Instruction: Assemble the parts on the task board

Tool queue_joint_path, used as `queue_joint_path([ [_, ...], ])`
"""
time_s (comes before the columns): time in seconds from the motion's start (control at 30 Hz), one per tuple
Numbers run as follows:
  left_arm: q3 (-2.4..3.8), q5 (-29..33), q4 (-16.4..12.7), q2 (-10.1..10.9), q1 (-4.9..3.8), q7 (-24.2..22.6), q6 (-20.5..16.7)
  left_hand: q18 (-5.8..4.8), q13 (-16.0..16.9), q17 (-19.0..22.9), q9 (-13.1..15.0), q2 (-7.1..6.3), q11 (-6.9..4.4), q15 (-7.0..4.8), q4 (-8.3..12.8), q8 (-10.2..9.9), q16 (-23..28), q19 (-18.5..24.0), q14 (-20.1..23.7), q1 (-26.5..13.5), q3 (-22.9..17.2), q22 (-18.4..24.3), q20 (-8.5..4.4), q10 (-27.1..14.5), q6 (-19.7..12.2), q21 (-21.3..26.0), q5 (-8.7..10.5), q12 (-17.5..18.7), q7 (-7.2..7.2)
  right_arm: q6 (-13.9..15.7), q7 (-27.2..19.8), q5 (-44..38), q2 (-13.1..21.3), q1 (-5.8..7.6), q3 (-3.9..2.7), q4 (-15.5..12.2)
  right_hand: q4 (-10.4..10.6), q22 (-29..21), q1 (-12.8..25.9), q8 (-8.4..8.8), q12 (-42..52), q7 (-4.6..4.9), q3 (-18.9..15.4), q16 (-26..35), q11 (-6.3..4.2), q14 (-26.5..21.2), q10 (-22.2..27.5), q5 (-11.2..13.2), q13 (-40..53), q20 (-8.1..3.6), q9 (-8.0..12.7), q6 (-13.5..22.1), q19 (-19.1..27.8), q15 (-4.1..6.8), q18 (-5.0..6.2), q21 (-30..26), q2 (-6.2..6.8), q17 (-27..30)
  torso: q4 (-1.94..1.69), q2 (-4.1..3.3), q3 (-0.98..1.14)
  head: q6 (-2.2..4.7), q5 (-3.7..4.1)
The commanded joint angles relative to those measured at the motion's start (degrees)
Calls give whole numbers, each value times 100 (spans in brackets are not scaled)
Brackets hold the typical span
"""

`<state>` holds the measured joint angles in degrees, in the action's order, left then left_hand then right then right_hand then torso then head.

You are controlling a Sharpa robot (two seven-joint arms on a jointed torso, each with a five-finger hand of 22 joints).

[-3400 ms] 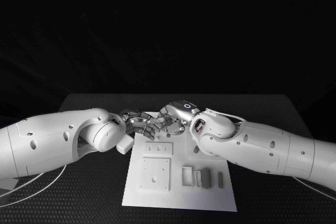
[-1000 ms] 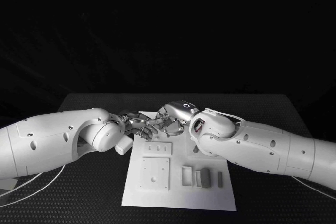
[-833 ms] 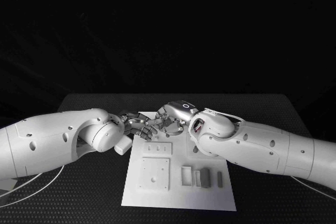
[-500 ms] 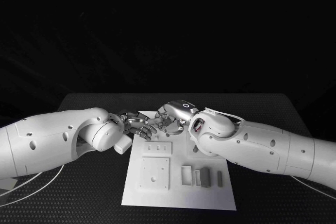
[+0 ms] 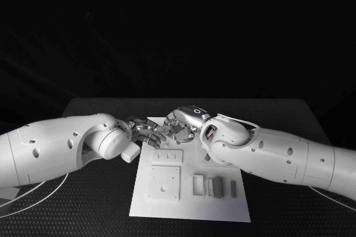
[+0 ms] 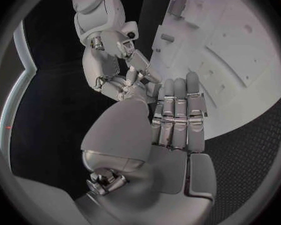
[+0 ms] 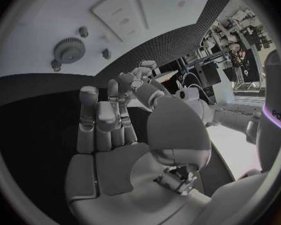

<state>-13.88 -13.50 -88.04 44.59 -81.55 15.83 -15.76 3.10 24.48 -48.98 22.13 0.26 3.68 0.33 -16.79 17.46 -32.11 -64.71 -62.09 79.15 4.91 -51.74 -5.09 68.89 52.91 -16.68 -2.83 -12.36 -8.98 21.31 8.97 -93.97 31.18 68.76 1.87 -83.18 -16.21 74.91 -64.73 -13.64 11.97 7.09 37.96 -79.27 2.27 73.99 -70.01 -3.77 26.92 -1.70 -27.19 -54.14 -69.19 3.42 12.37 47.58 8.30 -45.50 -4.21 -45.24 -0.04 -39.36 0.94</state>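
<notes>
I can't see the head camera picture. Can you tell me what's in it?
Two white robot arms reach in from both sides, and the left hand and right hand meet close together over the far end of the white task board. The board lies on a black table, with small grey parts near its front.

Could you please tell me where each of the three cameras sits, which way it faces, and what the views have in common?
Head view: from the robot's head, down at the black table; both white arms meet over the task board.
Left wrist view: behind the left hand, facing the board's far end and the right hand.
Right wrist view: behind the right hand, facing the board and a grey gear.
Shared: all three show the task board; head and left wrist views show both hands.
</notes>
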Motion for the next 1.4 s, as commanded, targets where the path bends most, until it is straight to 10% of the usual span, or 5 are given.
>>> queue_joint_path([
  [0.03,19,-6,-34,-34,-13,-105,67,107,9,-7,7,-3,10,18,2,5,-11,-6,-11,96,-44,-10,-2,33,8,23,4,24,0,-34,-140,4,-33,-13,6,-30,-35,105,-69,6,-29,228,1,26,90,-31,-109,-10,-14,-35,7,238,8,-25,263,-31,-7,7,1,1,2,5,3],
  [0.73,19,-32,-37,-26,-14,-159,48,87,52,-16,28,292,-6,13,-1,29,-18,-23,-36,732,-121,-70,-2,101,63,63,3,71,22,-129,-170,59,-43,-13,6,-8,-37,108,-110,-3,-44,227,0,26,89,-33,-122,-7,-32,-32,10,236,13,-24,263,-32,-20,8,3,3,3,8,4],
  [1.4,19,68,-28,-34,-14,-194,234,78,44,6,27,-133,23,42,-11,0,35,-3,13,13,-249,-80,18,81,32,172,4,195,4,-165,-193,92,-60,-14,7,-6,-36,109,-117,-9,-49,226,-6,26,88,-35,-132,-7,-40,-29,11,231,16,-23,263,-32,-23,9,-6,3,0,-5,-7],
])
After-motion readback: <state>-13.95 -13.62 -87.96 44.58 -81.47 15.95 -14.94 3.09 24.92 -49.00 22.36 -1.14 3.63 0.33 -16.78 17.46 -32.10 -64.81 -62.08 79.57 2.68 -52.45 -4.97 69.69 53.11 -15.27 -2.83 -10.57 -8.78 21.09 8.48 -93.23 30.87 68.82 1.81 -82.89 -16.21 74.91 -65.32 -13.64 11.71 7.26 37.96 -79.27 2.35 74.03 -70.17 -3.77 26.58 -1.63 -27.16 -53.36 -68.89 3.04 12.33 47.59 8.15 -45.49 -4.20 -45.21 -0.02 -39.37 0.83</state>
